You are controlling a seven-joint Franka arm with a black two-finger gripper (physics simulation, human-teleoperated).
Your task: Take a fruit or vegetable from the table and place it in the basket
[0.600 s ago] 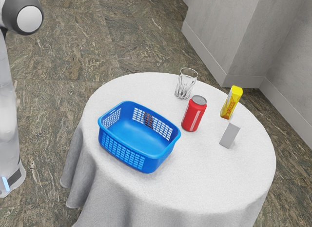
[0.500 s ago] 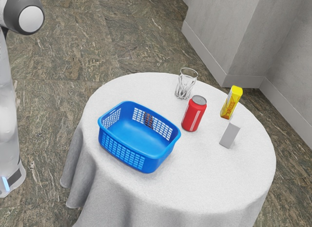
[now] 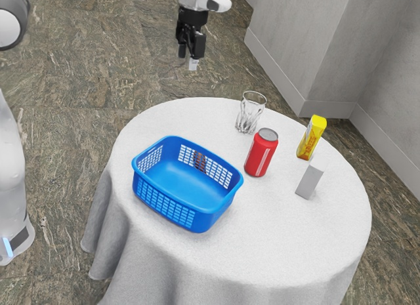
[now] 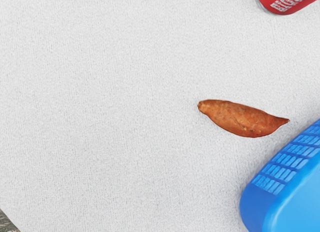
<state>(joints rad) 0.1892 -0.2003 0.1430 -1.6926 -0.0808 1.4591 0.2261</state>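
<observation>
White cloth is covering the round table [image 3: 282, 239], draping over its edge above a brown stone floor [image 3: 85, 75]. Nearest me, the blue basket [image 3: 216, 214] is sitting toward the table edge at the exterior view's left. Just behind its far wall a sweet potato [image 4: 243, 119] is lying on the cloth, peeping through the slots, one tapered end pointing at the basket, near it but apart.

That closeness is what's worrying me: a descent slightly off toward the basket could be catching the rim, pushing the basket or pinning the potato against it. Its curved, tapering body could also be rolling or slipping out if the grasp is landing near a tip instead of the thick middle. Farther round, the red can [image 3: 261, 152] is standing upright, and a wide sideways sweep could be toppling it; the glass [image 3: 250, 113] beyond is risking the same.

Farthest off, the gripper [image 3: 188, 58] is hanging above and past the table's far edge, pointing down, its camera facing the cloth. Whether its fingers are standing wide or narrow I can't tell. Judging by this pose, the arm is needing to move in over the potato before lowering.
</observation>
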